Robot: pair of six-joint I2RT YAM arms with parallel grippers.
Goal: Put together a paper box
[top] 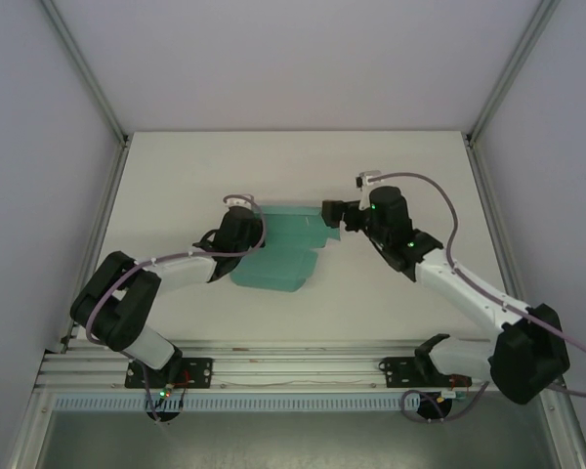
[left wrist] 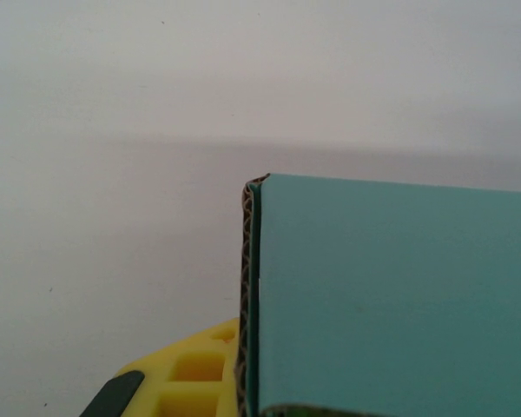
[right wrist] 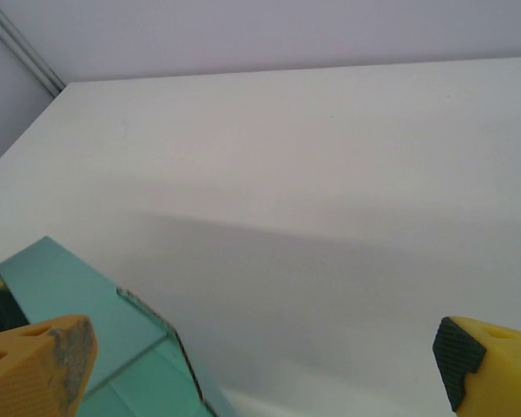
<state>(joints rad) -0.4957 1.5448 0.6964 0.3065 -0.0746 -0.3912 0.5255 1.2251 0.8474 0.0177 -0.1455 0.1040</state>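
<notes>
So, top view: paper box [top: 273, 259] mid-desk [top: 176, 176], partly folded; left tool [top: 242, 227] at its left edge, right tool [top: 329, 213] at its right flap.
Left wrist: left tool pressed together, pinching a box wall, probably anchoring it for folding.
Right wrist: right tool spread wide, empty; flap just beside one finger [right wrist: 35, 365].

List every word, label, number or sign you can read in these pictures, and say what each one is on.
No text can be read in any view.
The paper box: plain teal card, no print on the faces that show.
The table: plain white, no marks or labels.
</notes>
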